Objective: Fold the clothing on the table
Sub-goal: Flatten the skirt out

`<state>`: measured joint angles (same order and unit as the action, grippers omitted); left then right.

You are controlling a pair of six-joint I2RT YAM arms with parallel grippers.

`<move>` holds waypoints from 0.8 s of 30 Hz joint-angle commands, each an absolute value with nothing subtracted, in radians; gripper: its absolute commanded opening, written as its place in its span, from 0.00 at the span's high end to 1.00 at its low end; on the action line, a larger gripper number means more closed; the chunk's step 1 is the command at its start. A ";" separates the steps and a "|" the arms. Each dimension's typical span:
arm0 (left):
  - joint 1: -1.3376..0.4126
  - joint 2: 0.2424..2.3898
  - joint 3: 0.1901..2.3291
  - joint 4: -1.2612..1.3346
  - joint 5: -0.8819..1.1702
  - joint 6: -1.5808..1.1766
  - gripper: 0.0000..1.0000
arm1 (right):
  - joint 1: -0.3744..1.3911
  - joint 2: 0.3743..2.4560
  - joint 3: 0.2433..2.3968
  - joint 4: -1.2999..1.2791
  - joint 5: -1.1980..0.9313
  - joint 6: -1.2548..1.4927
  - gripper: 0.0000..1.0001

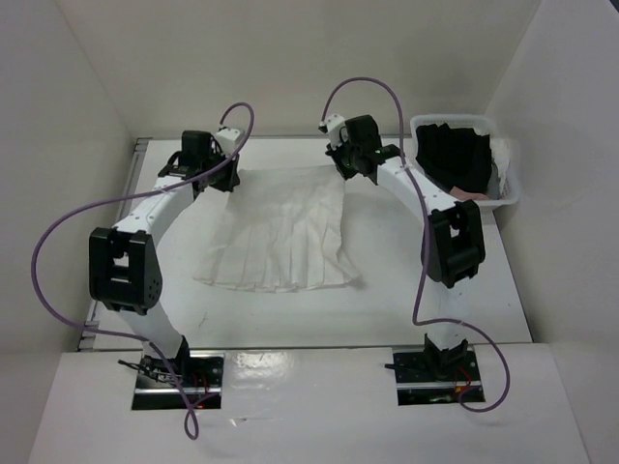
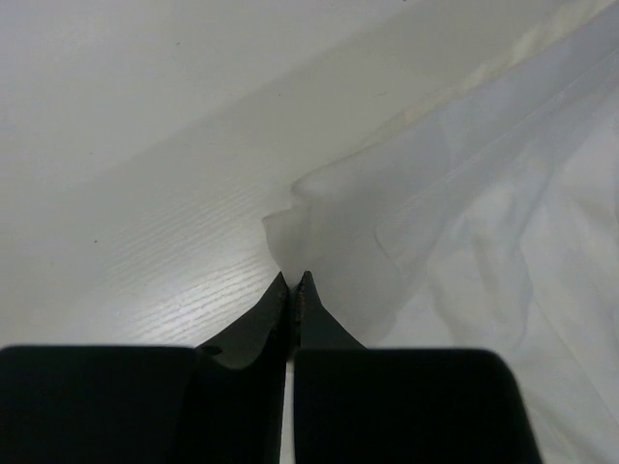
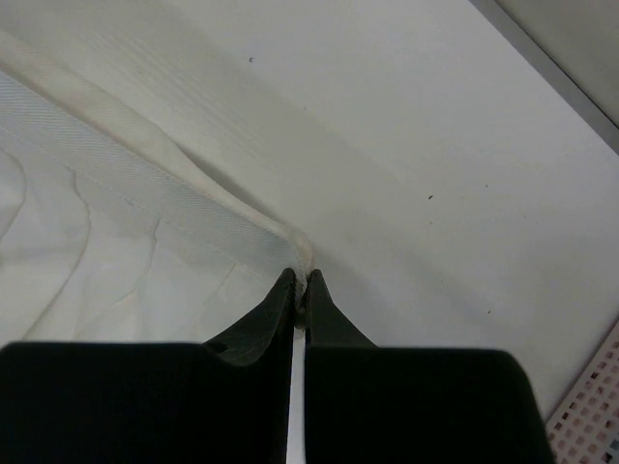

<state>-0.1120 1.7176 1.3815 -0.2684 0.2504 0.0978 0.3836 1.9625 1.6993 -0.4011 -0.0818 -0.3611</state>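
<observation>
my left pincer [image 2: 295, 282] and right pincer [image 3: 302, 280] are each clenching a far corner of the pleated white clothing [image 1: 280, 232], which is only partly lying on the table [image 1: 387, 309].

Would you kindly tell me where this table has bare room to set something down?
Free: the table strip between the clothing's near hem and the near edge. Crowded: the far edge, at both shut jaws, and the bin corner.
</observation>
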 commanded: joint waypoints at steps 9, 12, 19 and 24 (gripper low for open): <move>-0.097 1.873 1.482 -0.215 0.161 0.071 0.91 | 0.379 2.215 1.937 -0.367 0.158 -0.365 0.68; -0.097 1.904 1.519 -0.215 0.138 0.061 0.78 | 0.359 2.252 2.017 -0.377 0.158 -0.325 0.51; -0.087 1.893 1.614 -0.236 0.120 0.011 0.35 | 0.350 2.257 2.154 -0.491 0.186 -0.273 0.26; -0.087 1.850 1.614 -0.256 0.040 0.011 0.00 | 0.360 2.079 2.047 -0.503 0.141 -0.253 0.19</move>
